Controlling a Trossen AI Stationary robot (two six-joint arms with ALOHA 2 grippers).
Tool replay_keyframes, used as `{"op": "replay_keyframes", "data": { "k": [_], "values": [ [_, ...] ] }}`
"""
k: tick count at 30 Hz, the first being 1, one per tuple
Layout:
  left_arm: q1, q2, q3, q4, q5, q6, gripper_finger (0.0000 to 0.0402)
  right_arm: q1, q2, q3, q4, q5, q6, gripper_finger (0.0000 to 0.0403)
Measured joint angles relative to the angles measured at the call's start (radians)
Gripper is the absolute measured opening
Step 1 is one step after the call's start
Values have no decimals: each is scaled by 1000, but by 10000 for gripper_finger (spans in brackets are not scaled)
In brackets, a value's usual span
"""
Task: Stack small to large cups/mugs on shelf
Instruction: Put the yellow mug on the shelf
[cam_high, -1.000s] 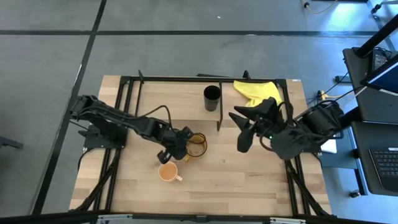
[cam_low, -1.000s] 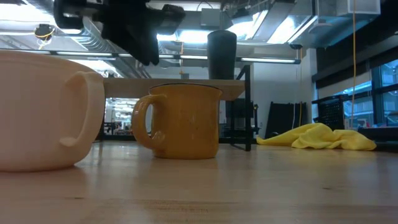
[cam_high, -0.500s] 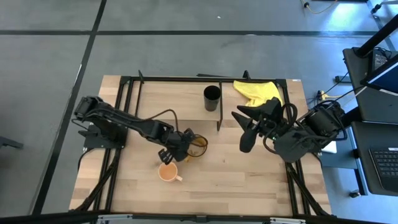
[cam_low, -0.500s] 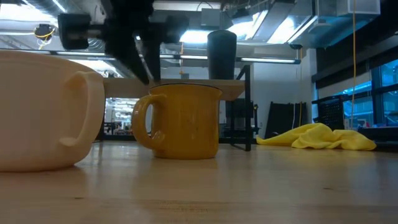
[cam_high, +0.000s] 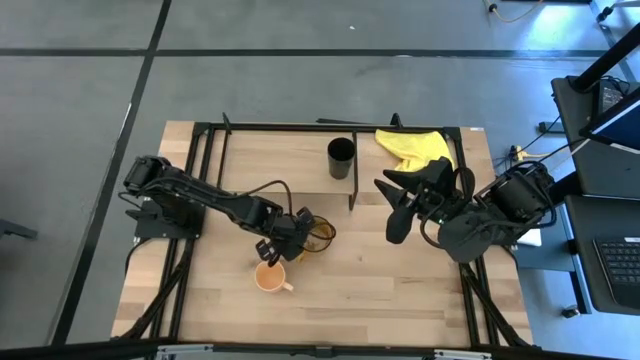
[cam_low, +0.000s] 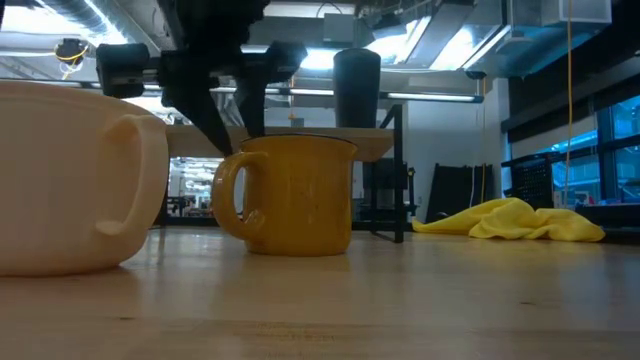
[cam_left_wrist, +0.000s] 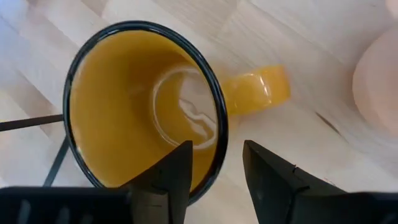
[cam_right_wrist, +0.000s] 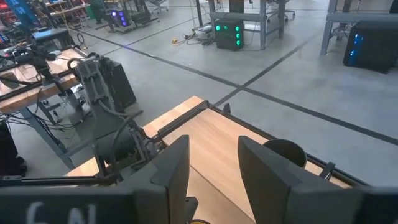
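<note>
Left claw (cam_left_wrist: 214, 171) hangs spread over the yellow mug (cam_left_wrist: 146, 106), one finger (cam_left_wrist: 168, 180) inside the rim and the other outside it, on the handle side. That mug stands upright on the wooden table (cam_high: 400, 280), with the peach mug (cam_high: 269, 277) just beside it. On the shelf (cam_high: 290, 150) stands the black cup (cam_high: 340, 157), near a yellow cloth (cam_high: 415, 147). Right claw (cam_high: 392, 207) waits spread above the table, well apart from the mugs.

On the worktop (cam_high: 400, 280), the handled mug (cam_high: 318, 236) sits just behind the other mug (cam_high: 270, 277); the handleless cup (cam_high: 340, 156) stands on the shelf (cam_high: 290, 160), beside a cloth (cam_high: 415, 147).
</note>
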Motion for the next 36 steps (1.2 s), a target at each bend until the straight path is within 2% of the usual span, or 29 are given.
{"op": "replay_keyframes", "data": {
  "k": [16,21,27,30,36],
  "values": [
    [-5,75,0,4,-44,11,127,0,0,0,-8,-6,0,138],
    [-13,75,0,-6,-85,11,89,0,0,0,-12,-4,0,138],
    [-12,75,-1,-27,-85,-107,15,0,-7,0,-20,-2,0,138],
    [-15,75,12,-53,-82,-170,16,0,-15,0,-27,-1,0,138],
    [-52,76,94,-99,-78,-176,13,-2,-26,0,-40,0,0,138]
  ]
}}
